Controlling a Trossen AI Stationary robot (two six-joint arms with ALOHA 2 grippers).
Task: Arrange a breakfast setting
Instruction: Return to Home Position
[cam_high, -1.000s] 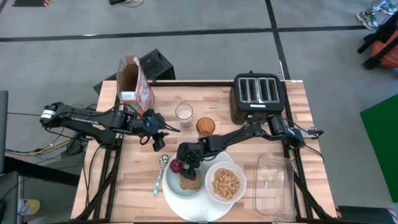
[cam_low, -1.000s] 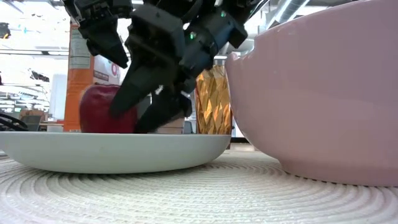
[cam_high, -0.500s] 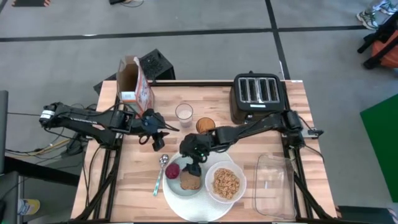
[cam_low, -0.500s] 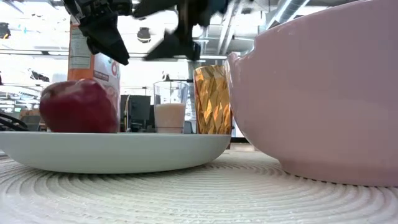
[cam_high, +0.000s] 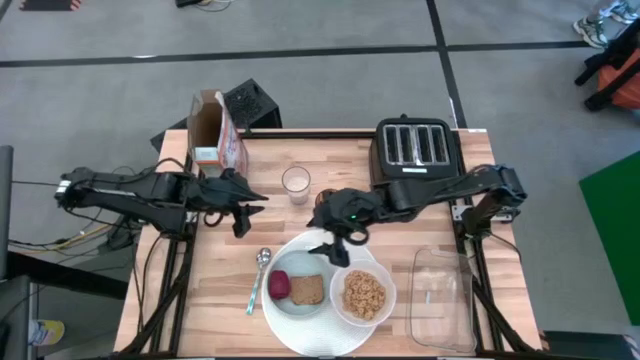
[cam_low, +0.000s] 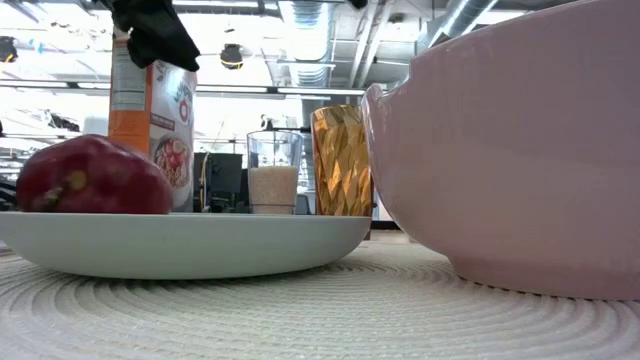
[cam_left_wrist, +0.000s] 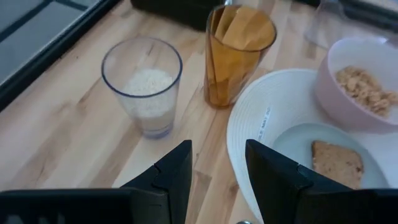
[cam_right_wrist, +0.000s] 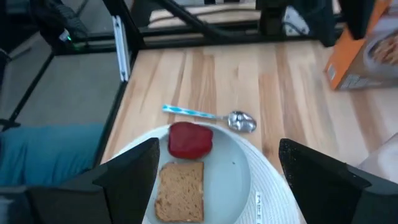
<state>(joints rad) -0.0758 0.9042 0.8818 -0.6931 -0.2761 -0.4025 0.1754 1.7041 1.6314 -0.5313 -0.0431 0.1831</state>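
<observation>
Fruit now free on grey-blue plate beside toast; setting looks complete. Right gripper lifted clear of plate, wide open, empty; left gripper rises farther off, parted.

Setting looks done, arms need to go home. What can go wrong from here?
1. The right tool, open, hangs over the white plate's rim, its arm across the amber glass; a low retreat may tip it.
2. The left tool, open, points at the clear glass; a forward swing could clip it.
3. The red fruit lies loose on the grey plate; a bump could roll it off.
</observation>
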